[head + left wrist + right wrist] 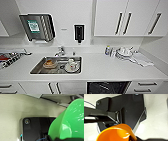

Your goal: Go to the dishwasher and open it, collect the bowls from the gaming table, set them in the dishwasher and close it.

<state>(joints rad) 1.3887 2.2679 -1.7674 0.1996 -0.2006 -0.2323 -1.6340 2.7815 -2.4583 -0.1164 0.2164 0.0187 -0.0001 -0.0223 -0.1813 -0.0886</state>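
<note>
The dishwasher shows as a dark opening with a wire rack under the white counter, right of the sink. In the left wrist view a large lime-green bowl hangs over pale floor, with my left gripper shut on its rim. In the right wrist view a small orange bowl is tilted above the floor, and my right gripper is shut on its edge. The gaming table is out of view.
A steel sink holding cups and a dish lies in the counter, with a tap behind it. A dish rack stands at left; bottles, dishes and a cloth at right. Wall cabinets hang above. Cupboard doors are left of the dishwasher, drawers right of it.
</note>
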